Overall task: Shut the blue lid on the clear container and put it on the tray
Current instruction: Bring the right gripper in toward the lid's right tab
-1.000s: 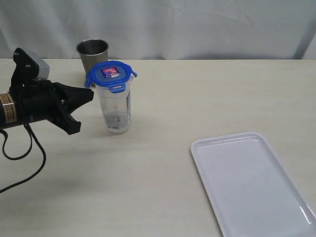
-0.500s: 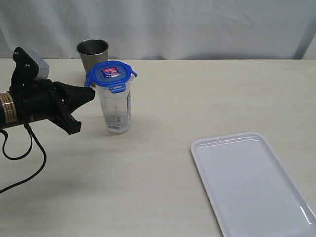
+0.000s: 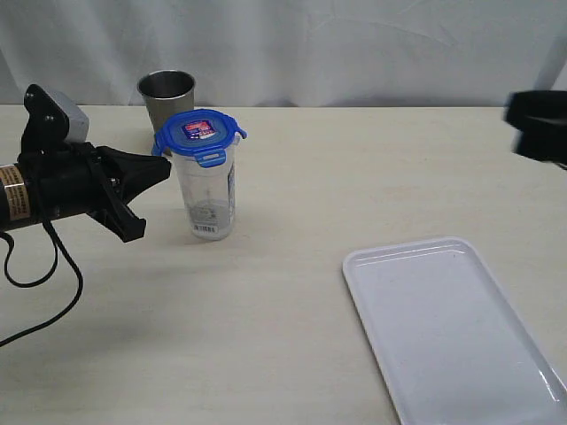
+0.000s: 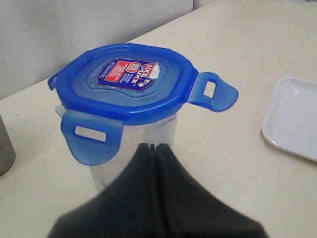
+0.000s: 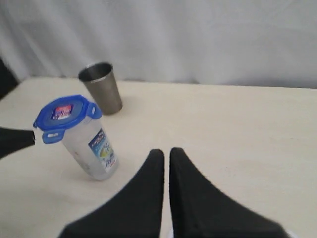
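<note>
Two arms now: the right tool (image 3: 539, 124) enters at three o'clock (fingers together), left tool (image 3: 158, 170), also together, beside the lid (image 3: 198, 135); tabs unlatched.

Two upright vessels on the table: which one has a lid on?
The clear container, topped by the blue lid. The steel cup behind it stands open, with no lid.

Steel cup, pale tabletop, white backdrop.
Grey steel cup (image 3: 166, 99) stands upright and open-mouthed near the far edge of the light wood-grain tabletop (image 3: 292, 292); inside looks dark. White cloth backdrop (image 3: 354, 49) hangs in soft folds behind the tabletop's far edge.
</note>
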You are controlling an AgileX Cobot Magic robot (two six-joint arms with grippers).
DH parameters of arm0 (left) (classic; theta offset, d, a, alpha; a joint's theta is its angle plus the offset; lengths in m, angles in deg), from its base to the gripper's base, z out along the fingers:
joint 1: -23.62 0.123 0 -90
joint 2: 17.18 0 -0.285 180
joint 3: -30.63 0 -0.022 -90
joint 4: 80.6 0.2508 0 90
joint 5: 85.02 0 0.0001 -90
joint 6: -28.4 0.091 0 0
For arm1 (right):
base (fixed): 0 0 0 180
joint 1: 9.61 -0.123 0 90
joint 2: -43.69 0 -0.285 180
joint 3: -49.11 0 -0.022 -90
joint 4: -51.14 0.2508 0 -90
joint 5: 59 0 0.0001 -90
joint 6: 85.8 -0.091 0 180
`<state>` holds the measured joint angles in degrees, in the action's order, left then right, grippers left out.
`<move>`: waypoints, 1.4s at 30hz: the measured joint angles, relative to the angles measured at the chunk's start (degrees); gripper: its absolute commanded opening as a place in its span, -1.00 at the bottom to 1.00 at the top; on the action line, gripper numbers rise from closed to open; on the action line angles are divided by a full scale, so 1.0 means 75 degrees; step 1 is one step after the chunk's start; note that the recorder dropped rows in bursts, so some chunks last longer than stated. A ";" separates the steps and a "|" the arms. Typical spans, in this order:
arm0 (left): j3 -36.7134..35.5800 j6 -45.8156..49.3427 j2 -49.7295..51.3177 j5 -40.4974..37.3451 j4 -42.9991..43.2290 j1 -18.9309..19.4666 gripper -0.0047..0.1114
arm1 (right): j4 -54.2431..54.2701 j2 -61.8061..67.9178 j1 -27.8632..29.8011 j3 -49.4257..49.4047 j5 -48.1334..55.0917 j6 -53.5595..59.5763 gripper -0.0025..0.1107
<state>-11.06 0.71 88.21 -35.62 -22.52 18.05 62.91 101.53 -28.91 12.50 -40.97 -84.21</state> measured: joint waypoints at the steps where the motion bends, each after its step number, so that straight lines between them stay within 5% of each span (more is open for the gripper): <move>1: 0.0000 0.0016 0.0000 0.0000 0.0000 0.0000 -0.92 | 0.0025 0.0660 -0.0118 0.0497 0.0170 0.0278 -0.88; 4: 0.0000 0.0044 0.0000 0.0000 0.0055 0.0000 -0.92 | 0.0399 0.2336 0.0003 0.2006 0.0905 0.1243 -0.88; 7: 0.0000 0.0057 0.0000 0.0000 0.0113 0.0000 -0.92 | 0.4118 0.4628 0.1143 0.4031 0.3435 0.5469 -0.88; 10: 0.0000 0.0057 0.0000 0.0000 0.0148 0.0000 -0.92 | 0.6618 0.5733 0.1668 0.4758 0.4663 0.7946 -0.88; 19: 0.0013 0.0197 0.0495 0.0034 0.0198 0.0000 -0.92 | 0.7665 0.8488 0.0830 0.6064 0.2885 1.1147 -0.88; 42: 0.0041 0.0493 0.0537 0.0154 -0.0070 0.0000 -0.92 | 0.8068 0.9200 0.0239 0.6642 0.2942 1.2411 -0.88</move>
<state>-10.75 4.41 92.24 -34.46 -23.05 18.05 123.42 170.53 -27.12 62.31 -18.90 8.87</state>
